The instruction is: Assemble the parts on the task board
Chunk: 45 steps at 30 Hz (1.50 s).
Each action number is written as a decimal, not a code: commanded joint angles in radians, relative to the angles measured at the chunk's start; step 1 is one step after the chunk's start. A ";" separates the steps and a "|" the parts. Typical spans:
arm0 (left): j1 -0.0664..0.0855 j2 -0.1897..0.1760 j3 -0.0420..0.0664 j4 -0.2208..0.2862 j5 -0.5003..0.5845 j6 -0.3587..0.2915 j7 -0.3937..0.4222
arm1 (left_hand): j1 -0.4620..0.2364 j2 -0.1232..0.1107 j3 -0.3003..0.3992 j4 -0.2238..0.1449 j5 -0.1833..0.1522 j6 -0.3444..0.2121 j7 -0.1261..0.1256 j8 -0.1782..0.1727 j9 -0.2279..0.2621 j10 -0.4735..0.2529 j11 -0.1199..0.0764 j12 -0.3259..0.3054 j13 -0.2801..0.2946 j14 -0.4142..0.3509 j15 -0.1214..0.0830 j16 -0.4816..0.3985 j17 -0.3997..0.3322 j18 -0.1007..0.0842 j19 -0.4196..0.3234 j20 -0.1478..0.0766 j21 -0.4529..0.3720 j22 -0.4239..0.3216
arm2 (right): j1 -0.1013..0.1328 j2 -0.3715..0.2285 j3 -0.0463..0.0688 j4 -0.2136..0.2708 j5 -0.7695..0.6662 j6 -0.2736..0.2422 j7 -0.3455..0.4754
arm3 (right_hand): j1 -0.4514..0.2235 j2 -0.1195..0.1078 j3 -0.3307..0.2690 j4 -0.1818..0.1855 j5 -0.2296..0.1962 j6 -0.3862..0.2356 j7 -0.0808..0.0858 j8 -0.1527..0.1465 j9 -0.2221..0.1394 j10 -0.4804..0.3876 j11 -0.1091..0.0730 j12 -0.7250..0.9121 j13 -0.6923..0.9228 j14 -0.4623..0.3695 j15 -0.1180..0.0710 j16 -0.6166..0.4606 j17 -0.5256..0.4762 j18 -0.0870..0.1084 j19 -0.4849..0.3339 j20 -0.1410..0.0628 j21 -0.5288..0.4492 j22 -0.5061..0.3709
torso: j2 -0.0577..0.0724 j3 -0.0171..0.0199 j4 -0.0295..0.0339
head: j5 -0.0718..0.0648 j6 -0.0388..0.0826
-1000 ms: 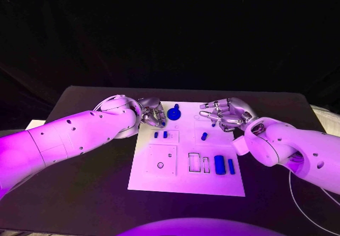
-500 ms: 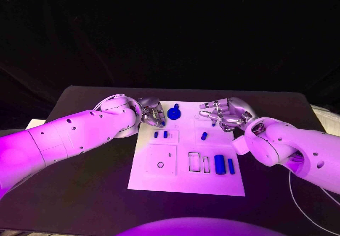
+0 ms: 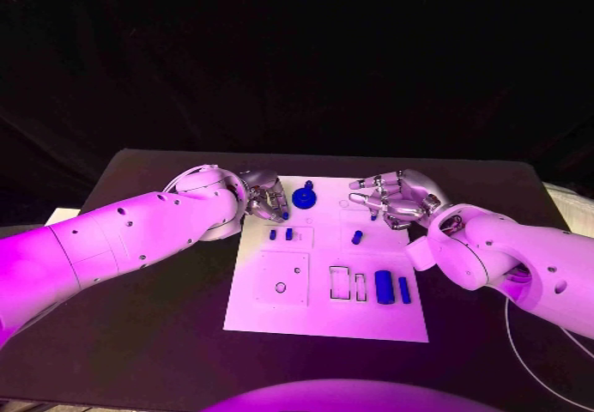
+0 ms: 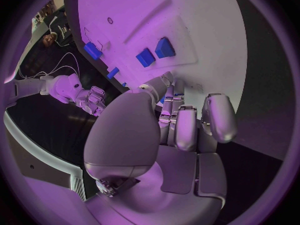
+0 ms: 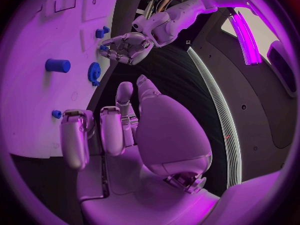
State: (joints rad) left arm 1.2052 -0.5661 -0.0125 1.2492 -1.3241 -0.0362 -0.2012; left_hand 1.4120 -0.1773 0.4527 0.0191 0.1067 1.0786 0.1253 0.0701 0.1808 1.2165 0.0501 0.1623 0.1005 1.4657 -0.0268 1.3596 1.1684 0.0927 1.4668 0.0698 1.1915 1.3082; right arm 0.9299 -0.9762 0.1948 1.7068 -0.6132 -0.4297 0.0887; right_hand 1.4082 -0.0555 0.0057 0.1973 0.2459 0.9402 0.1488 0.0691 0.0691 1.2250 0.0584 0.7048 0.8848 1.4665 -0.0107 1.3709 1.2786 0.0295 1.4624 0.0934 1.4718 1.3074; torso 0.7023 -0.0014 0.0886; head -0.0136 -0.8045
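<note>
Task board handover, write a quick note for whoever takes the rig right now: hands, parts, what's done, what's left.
Left hand: at the far left corner of the task board, fingers curled; whether it holds anything cannot be told.
Right hand: over the far right corner, fingers curled, no part seen in it.
Parts: blue gear at the far edge between the hands, two small blocks near the left hand, short peg mid-board, two long pieces near right.
Done: cannot tell. Left: the white-outlined slots look empty.
</note>
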 commanded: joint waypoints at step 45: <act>-0.005 -0.278 -0.023 0.298 1.446 -0.300 0.606 | -0.040 0.033 0.001 -0.005 0.009 -0.042 0.032 0.047 -0.066 -0.037 0.034 0.024 0.024 -0.175 0.029 -0.236 -0.405 0.068 -0.177 0.033 -0.494 -0.285 | 0.087 -0.030 0.001 -0.061 -1.107 0.214 -0.379 | 0.073 -0.067 0.214 -0.033 -0.123 0.174 -0.026 0.011 0.003 -0.067 0.005 -0.600 -0.607 0.023 -0.005 -0.144 -0.151 0.038 -0.046 0.000 -0.090 -0.033 | -0.021 -0.0140 0.0044 | -0.069 0.032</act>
State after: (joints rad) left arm 1.2020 -0.8402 -0.0351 1.5313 -0.0546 -0.3442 0.3164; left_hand 1.3796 -0.1432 0.4603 0.0131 0.1116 1.0291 0.1549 0.1118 0.1162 1.1842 0.0889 0.1830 0.1225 1.2992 0.0034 1.1268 0.7653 0.1403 1.2969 0.1037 0.7031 1.0249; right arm 1.0174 -1.0113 0.1953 1.6366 -1.4755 -0.2747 -0.1935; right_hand 1.4780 -0.1123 0.2137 0.1621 0.1383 1.1114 0.1284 0.0862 0.0738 1.1539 0.0651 0.1101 0.2859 1.4627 -0.0143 1.2305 1.1288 0.0611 1.4175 0.0950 1.3860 1.2751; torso 0.6824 -0.0144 0.0902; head -0.0770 -0.7732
